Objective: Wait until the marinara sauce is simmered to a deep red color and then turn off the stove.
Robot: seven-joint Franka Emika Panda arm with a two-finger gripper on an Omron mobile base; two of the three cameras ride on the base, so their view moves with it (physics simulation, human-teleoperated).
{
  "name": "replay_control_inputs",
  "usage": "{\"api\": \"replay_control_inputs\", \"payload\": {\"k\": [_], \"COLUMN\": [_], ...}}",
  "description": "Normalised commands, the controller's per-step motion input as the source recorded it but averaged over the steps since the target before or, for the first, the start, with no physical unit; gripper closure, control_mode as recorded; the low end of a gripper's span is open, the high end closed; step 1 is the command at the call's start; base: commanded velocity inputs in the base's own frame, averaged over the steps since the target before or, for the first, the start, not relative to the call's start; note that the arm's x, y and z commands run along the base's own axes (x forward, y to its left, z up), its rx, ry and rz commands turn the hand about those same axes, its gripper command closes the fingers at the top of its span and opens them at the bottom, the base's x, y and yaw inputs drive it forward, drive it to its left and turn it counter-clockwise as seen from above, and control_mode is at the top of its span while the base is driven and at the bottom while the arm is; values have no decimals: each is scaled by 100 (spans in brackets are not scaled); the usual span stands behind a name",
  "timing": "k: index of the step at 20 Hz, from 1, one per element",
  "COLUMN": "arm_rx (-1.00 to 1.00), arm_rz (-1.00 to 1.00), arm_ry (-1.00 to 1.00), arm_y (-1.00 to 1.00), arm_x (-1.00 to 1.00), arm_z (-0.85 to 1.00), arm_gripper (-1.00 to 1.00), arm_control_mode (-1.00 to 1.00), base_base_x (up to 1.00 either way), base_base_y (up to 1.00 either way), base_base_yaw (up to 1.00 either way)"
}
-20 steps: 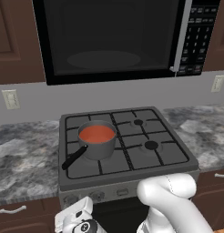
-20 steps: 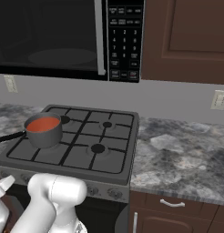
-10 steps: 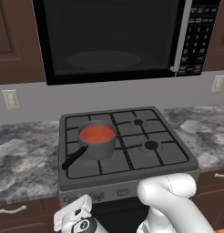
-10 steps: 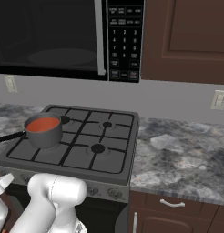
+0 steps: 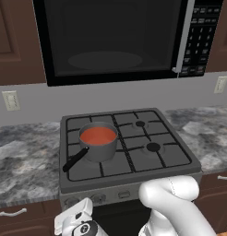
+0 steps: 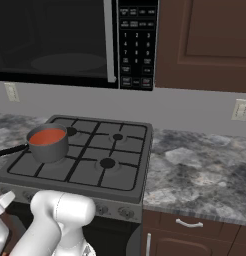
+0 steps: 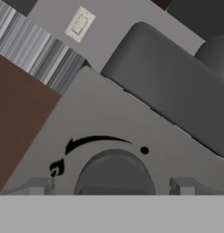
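Grey metal of the stove [image 7: 100, 123] front lies right before the pincer [image 7: 111, 186] in the hand view, tilted across it. One round knob [image 7: 114, 175] sits between the two fingertips [image 7: 38, 186], its lower part hidden behind the hand's light grey body; the tips stand apart on either side of it, so the pincer is spread, though whether they touch the knob I cannot tell. Just beyond the knob a black curved arrow [image 7: 93, 142] arcs over it, with a small flame mark [image 7: 56, 168] at one end and a dot [image 7: 144, 150] at the other.

From the left base view the hand hangs low before the stove's front edge, below the left knobs. Up and beyond it on the cooktop [image 5: 129, 154] stands the pan [image 5: 98, 146], on the front-left burner, its black handle [image 5: 74, 160] pointing back toward the pincer's side. The sauce [image 5: 98, 136] fills it as a flat smooth disc, orange-red, a little brighter than brick, with no bubbles or steam to be seen. The right base view shows the same orange-red surface [image 6: 46, 137].

Farther right of the pan are the bare burners [image 5: 153, 147]. Past the stove rises the grey wall with an outlet [image 5: 11, 100], and above all that the black microwave [image 5: 115, 37].
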Motion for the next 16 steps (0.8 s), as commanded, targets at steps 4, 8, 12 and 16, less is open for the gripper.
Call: {"api": "replay_control_inputs", "payload": {"k": [4,8,12,16], "arm_rx": [0,0,0,0], "arm_rz": [0,0,0,0], "arm_ry": [0,0,0,0], "arm_y": [0,0,0,0], "arm_x": [0,3,7,11], "arm_z": [-10,-9,-3,0], "arm_gripper": [-100,-100,-100,-100], "arm_control_mode": [-100,-100,-100,-100], "base_base_x": [0,0,0,0], "base_base_y": [0,0,0,0], "base_base_yaw": [0,0,0,0]}}
